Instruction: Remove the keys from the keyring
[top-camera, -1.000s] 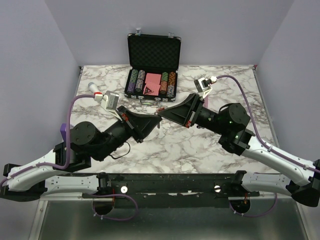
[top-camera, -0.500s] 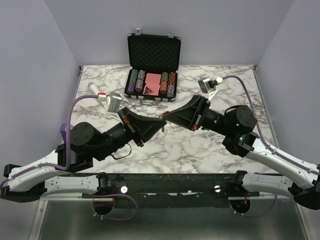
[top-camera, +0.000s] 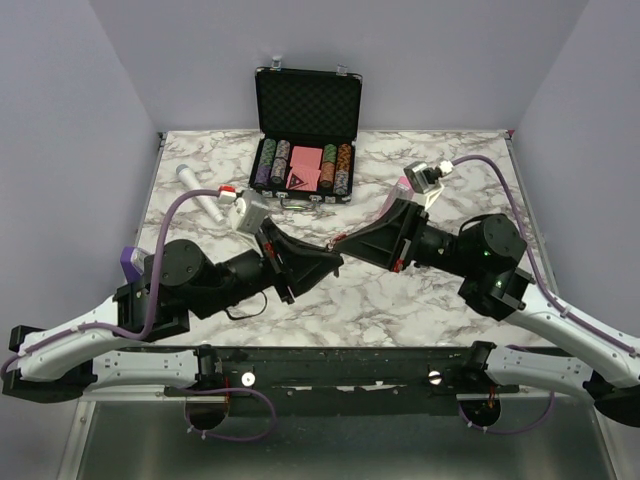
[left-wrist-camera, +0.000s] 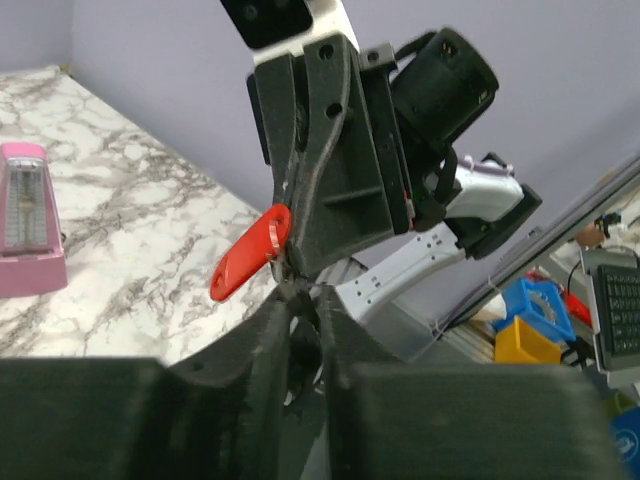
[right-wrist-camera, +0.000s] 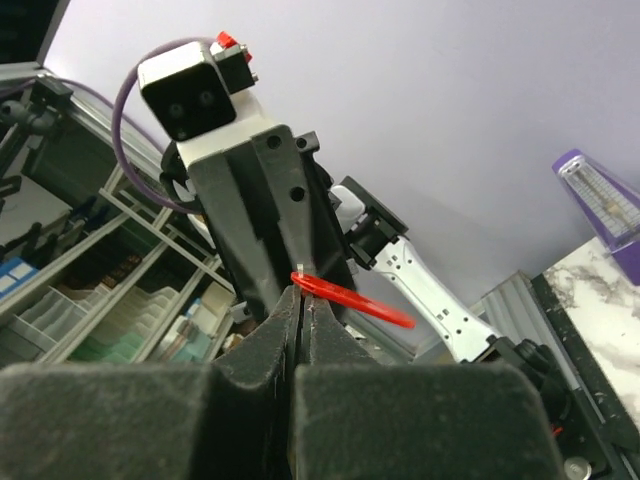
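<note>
Lavender walls enclose a marble-patterned table (top-camera: 380, 300), with a purple metronome (top-camera: 127, 261) at its left edge and an open poker chip case (top-camera: 305, 150) at far centre. Above the table's middle, the left gripper (left-wrist-camera: 303, 300) has jaws nearly together, on what I cannot tell. It meets the right gripper (right-wrist-camera: 300, 292), whose jaws are clamped on one end of the red keyring (left-wrist-camera: 250, 252); the keys are too small to make out.
</note>
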